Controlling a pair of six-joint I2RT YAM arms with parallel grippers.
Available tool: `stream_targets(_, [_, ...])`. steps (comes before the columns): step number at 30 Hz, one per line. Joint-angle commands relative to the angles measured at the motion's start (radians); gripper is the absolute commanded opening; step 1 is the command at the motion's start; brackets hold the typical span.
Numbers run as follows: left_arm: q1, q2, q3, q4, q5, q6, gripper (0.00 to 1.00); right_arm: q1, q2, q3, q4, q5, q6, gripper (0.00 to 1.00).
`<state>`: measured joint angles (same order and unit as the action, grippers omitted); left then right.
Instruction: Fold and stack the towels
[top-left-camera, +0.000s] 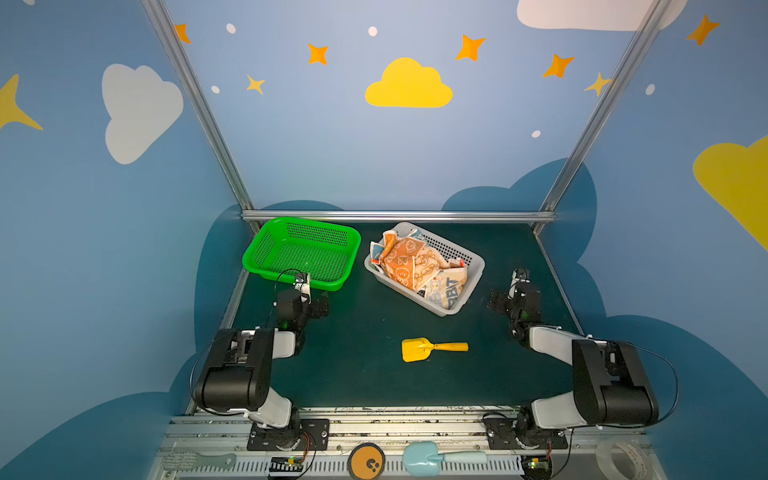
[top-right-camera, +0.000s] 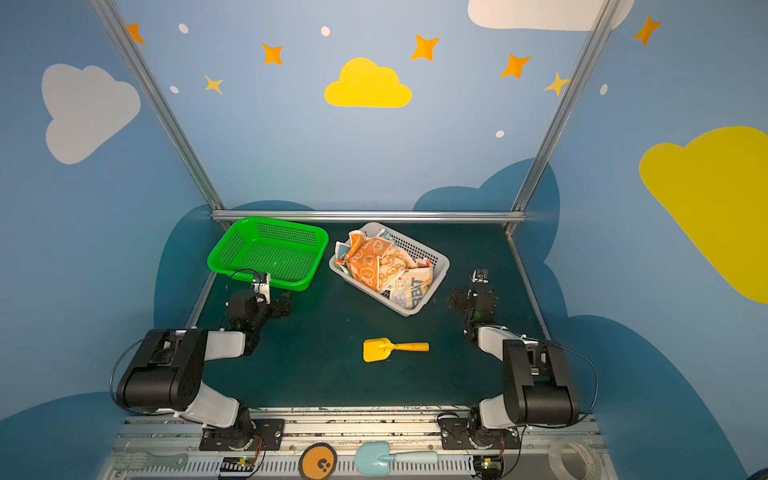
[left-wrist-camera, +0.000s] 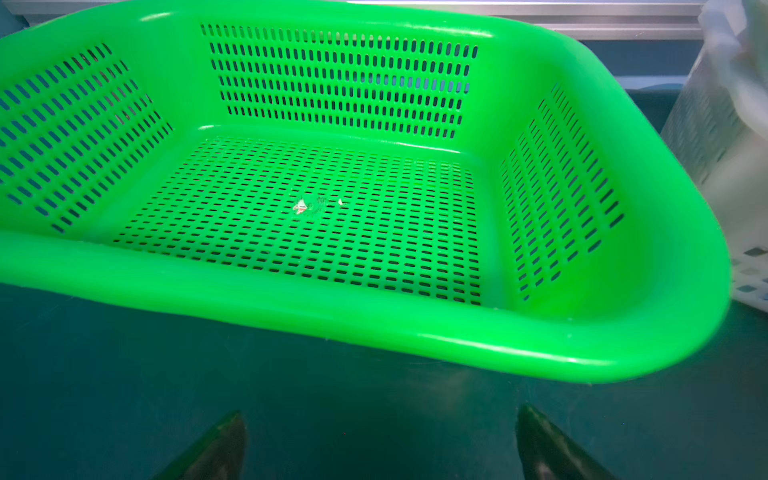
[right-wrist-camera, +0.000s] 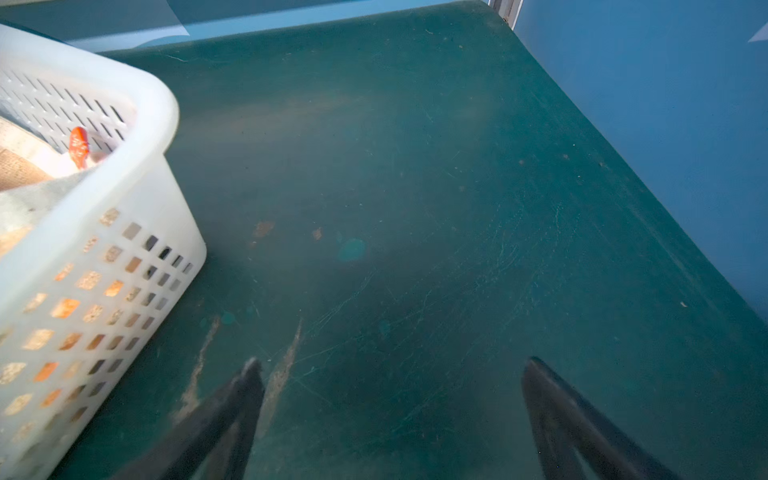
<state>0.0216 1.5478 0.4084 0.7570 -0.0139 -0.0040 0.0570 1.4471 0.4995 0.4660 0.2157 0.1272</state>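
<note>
Towels (top-left-camera: 405, 259) crumpled in a white basket (top-left-camera: 480, 266): soft, light, likely best pinched at a corner; left tool (left-wrist-camera: 382, 411) and right tool (right-wrist-camera: 393, 360) gape empty.

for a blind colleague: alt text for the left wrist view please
A green perforated plastic basket, empty but for a few pale specks, fills the view, resting on the dark green tabletop. The left gripper, two dark fingertips wide apart and holding nothing, is short of its rim; a white slotted plastic basket sits beside it.
</note>
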Motion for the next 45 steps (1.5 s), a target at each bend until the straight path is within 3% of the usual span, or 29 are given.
stream_targets(1, [0.004,-0.022,0.009,0.003,0.014,0.007,1.00,0.004,-0.005,0.013,-0.009,0.004,0.009,0.96])
stream_targets(32, [0.005,-0.022,0.010,0.003,0.014,0.006,1.00,0.004,-0.004,0.012,-0.008,0.004,0.008,0.96])
stream_targets(40, [0.039,-0.023,0.006,0.010,0.083,-0.008,1.00,0.004,-0.004,0.012,-0.009,0.003,0.009,0.96])
stream_targets(45, [0.024,-0.035,-0.004,0.020,0.032,-0.008,1.00,0.006,-0.011,0.008,0.001,0.014,-0.004,0.96])
